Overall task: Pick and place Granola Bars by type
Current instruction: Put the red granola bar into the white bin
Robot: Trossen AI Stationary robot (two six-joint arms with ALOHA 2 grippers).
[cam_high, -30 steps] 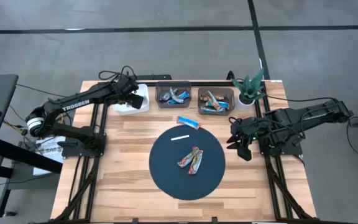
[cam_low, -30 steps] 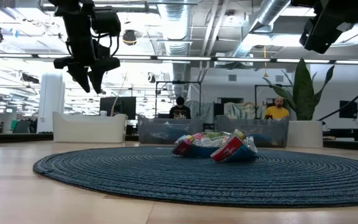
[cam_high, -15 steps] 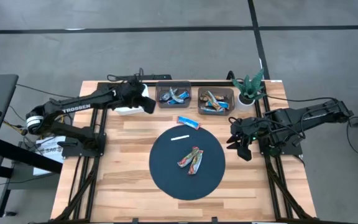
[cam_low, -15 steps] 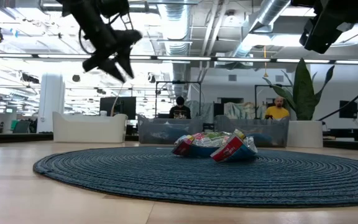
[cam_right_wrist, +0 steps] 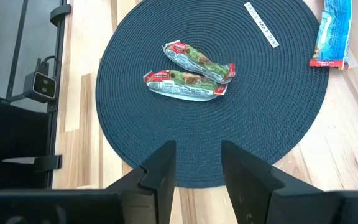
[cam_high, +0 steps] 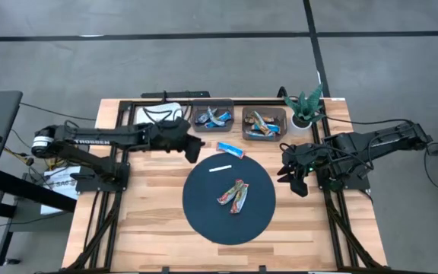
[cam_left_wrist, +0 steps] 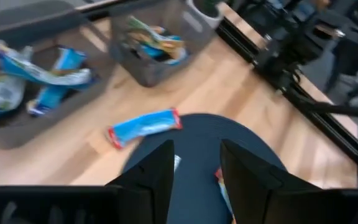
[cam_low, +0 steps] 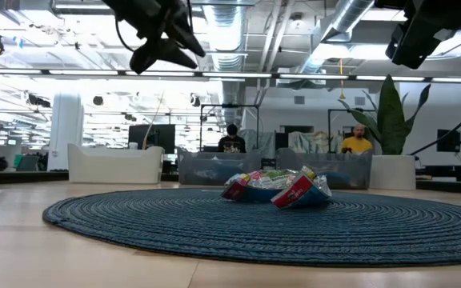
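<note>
While the right pincer [cam_high: 293, 181] waits off the right edge of the round dark mat [cam_high: 204, 209], its fingers apart and empty, I have the left pincer [cam_high: 192, 146] stretched out high above the counter [cam_high: 150, 221]. It sits between the white tub [cam_high: 158, 114] at the back and the mat, just left of the blue bar [cam_high: 230, 149]. Through the left wrist camera I see its two fingers parted with nothing between them, the blue bar [cam_left_wrist: 144, 126] lying on bare wood just beyond them.

Two red-and-green bars [cam_high: 234, 195] lie side by side, touching, near the middle of the mat. A thin white strip [cam_high: 220, 168] rests on the mat's back edge, near the blue bar. At the back of the counter stand two grey bins: the left bin [cam_high: 212, 116] holds blue and white bars, the right bin [cam_high: 265, 122] holds a mixed heap with orange-brown ones. A small potted plant [cam_high: 306, 106] stands just right of the bins.
</note>
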